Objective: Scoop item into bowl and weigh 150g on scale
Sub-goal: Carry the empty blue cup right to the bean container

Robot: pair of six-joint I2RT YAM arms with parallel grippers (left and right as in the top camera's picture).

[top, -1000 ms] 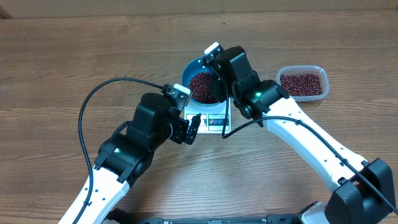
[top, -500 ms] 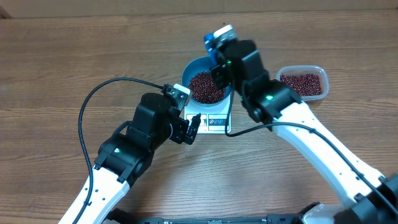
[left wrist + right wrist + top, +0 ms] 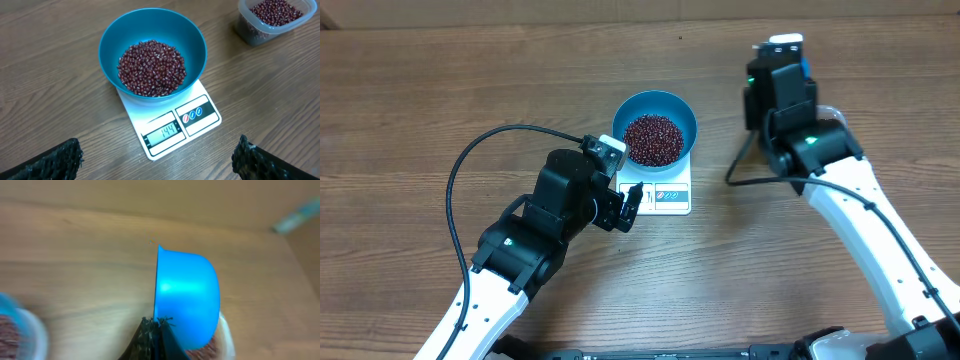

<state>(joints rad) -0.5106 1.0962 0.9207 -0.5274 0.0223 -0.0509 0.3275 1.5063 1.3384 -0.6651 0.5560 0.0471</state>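
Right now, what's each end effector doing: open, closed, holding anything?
Left end effector: open, holding nothing.
Right end effector: closed on the small blue plastic scoop.

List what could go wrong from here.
The scale reads 144, so a full load would likely overshoot; only a few more beans are needed. The right tool is shut on the blue scoop, which looks turned on its side, so beans carried back could spill onto the table short of the bowl.
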